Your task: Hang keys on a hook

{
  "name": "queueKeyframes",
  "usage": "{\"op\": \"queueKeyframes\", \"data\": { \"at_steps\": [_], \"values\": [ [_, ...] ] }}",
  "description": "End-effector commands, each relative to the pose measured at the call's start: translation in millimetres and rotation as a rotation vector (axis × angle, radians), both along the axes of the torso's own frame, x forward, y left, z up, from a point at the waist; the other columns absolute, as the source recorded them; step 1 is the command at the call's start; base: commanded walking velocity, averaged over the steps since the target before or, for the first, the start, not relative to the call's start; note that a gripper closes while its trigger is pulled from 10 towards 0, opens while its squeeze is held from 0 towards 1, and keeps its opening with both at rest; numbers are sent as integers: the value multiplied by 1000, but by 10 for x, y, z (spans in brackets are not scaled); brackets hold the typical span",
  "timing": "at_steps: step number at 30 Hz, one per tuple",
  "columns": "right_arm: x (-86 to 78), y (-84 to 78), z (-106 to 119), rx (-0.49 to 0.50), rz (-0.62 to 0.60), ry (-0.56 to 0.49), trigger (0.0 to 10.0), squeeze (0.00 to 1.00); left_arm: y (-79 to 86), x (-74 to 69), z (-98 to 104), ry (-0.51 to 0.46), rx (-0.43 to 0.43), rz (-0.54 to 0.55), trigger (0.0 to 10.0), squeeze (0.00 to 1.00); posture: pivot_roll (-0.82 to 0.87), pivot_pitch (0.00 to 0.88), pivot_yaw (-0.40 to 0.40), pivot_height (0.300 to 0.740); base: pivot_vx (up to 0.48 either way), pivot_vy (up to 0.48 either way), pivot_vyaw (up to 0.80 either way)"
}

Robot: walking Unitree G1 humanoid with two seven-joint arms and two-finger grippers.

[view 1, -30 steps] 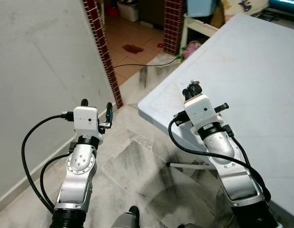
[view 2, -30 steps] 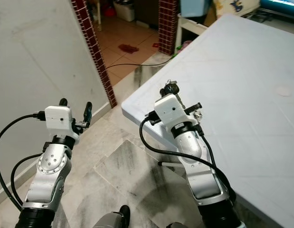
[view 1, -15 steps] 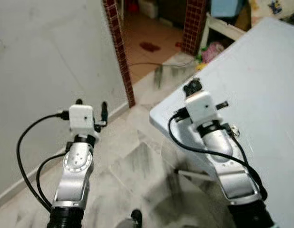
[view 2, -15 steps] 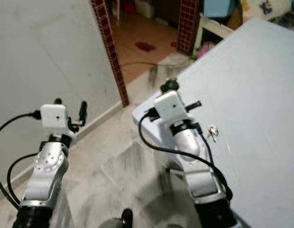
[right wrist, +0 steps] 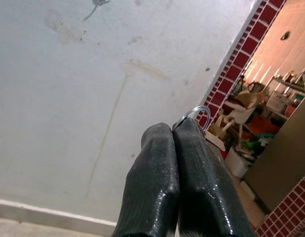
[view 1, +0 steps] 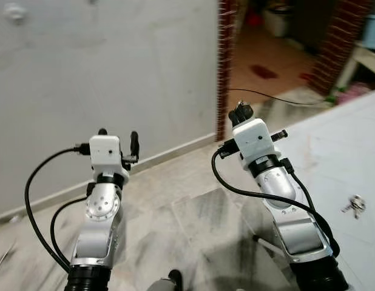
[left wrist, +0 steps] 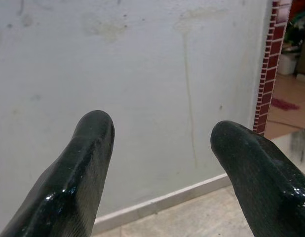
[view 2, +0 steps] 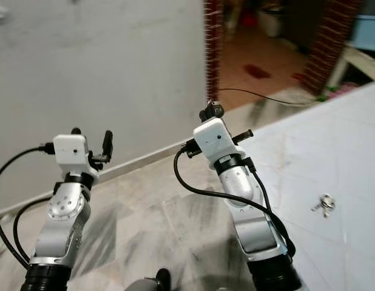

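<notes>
Now the view has swung from the desk (view 1: 357, 157) toward the wall (view 1: 102, 73), the right end effector (right wrist: 178, 132) clenched on a key ring (right wrist: 194, 114), the left end effector (left wrist: 162, 143) spread empty, more keys (view 1: 355, 205) left behind.

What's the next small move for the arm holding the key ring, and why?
Probably turn a little to the left and lift the right gripper toward the wall. It is shut on the key ring, which pokes out past its fingertips. The one small fixture on the wall, perhaps the hook, sits high and well to its left, too blurred to be sure.
</notes>
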State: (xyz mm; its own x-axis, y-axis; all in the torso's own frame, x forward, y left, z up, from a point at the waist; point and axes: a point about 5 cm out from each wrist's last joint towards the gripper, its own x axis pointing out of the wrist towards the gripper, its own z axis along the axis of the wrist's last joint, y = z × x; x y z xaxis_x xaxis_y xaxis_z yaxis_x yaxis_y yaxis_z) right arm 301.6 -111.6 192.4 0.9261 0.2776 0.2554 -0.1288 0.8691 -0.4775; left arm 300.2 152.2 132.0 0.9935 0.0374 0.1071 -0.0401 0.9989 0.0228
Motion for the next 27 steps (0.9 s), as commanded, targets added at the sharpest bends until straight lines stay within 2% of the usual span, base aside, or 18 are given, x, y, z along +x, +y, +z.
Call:
{"op": "queueKeyframes", "data": {
  "at_steps": [1, 11, 19, 24, 27],
  "values": [
    [-14, 46, 36, 20, 21, -9, 10000, 0, 57, 2, 15, 2, 12, 18, 10000, 0, -35, 142, 61, 740, 0, 0, 0],
    [8, 58, 50, 26, 38, -7, 10000, 0, 28, 2, 25, -6, 11, 13, 10000, 0, -17, 136, 20, 740, 0, 0, 0],
    [37, 133, 62, 11, 102, 4, 10000, 0, 90, -71, -13, -8, -19, 77, 10000, 0, 12, 142, -39, 740, 0, 0, 0],
    [53, 164, 63, 16, 120, 10, 10000, 0, 105, -118, -60, 9, -28, 92, 10000, 0, 22, 145, -43, 740, 0, 0, 0],
    [56, 169, 58, 25, 119, 14, 10000, 0, 108, -117, -59, 11, -26, 90, 10000, 0, 23, 144, -39, 740, 0, 356, 0]
  ]
}}
